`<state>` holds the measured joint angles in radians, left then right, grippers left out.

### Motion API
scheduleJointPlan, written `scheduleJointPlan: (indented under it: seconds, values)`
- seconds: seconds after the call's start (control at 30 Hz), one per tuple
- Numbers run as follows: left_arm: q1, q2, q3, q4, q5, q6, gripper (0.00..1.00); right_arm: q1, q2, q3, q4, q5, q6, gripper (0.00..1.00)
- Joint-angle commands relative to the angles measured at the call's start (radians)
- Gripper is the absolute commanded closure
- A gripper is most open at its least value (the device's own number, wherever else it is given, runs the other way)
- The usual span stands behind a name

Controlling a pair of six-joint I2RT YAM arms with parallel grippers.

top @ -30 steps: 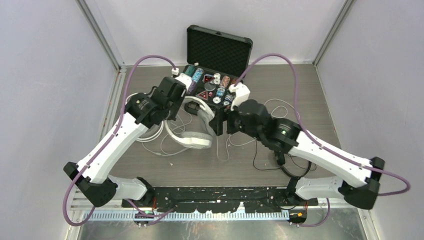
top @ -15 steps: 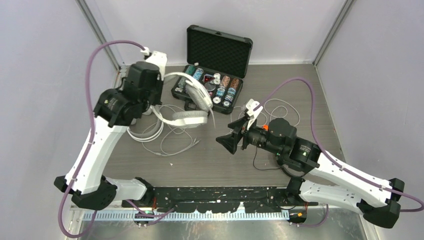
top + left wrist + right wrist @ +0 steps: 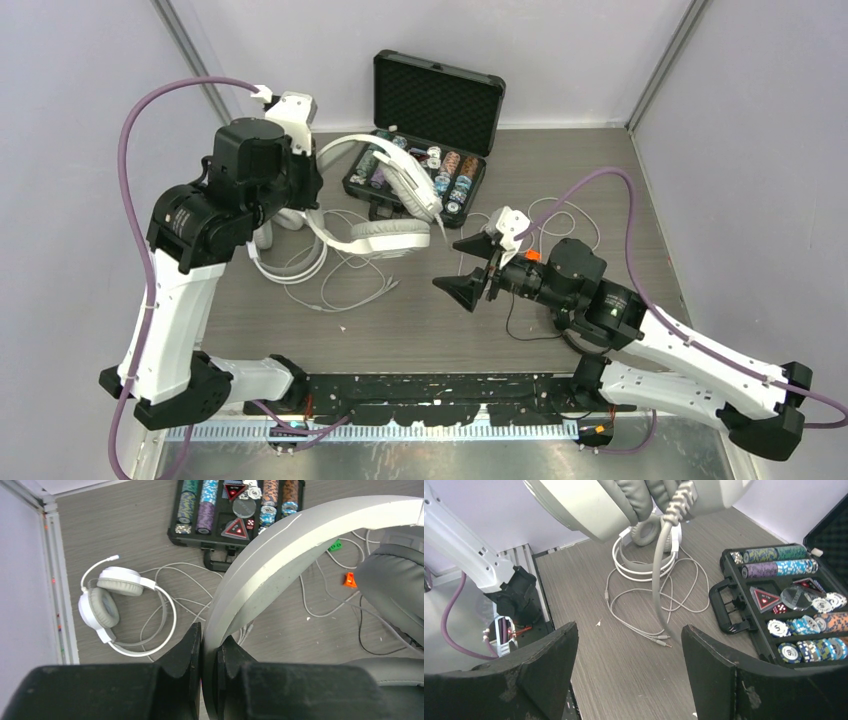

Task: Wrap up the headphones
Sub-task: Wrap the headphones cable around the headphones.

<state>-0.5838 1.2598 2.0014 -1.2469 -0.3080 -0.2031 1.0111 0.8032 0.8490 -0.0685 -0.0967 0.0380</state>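
Observation:
My left gripper (image 3: pixel 316 192) is shut on the headband of a large white headset (image 3: pixel 385 232) and holds it in the air above the table's left middle. In the left wrist view the jaws (image 3: pixel 209 646) pinch the band (image 3: pixel 280 550). Its grey cable (image 3: pixel 661 570) hangs down to the table. A second white headset (image 3: pixel 111 599) lies on the table at the left, amid loose cable. My right gripper (image 3: pixel 468 268) is open and empty, right of the held headset, also seen in the right wrist view (image 3: pixel 629 667). Only the black pair's thin cable (image 3: pixel 513 328) and a bit of its band show; my right arm hides the rest.
An open black case of poker chips (image 3: pixel 420 170) stands at the back middle, its lid upright. Loose white cables (image 3: pixel 560 215) lie at the right. Small orange (image 3: pixel 350 580) and green (image 3: pixel 334 545) pieces lie on the table. Walls close in left and right.
My left arm has lifted the white headset up and to the left. My right gripper has pulled back from it towards the near edge, and stands open.

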Motion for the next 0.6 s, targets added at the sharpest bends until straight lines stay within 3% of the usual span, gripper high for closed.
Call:
scheduleJointPlan:
  seconds: [0.0, 0.57]
  values:
    - [0.004, -0.031, 0.040, 0.049, 0.105, -0.052, 1.00, -0.001, -0.033, 0.024, 0.064, -0.066, -0.085, 0.20]
    - [0.003, -0.055, 0.056, 0.029, 0.215, -0.074, 1.00, -0.002, -0.069, 0.017, -0.005, -0.169, -0.224, 0.23]
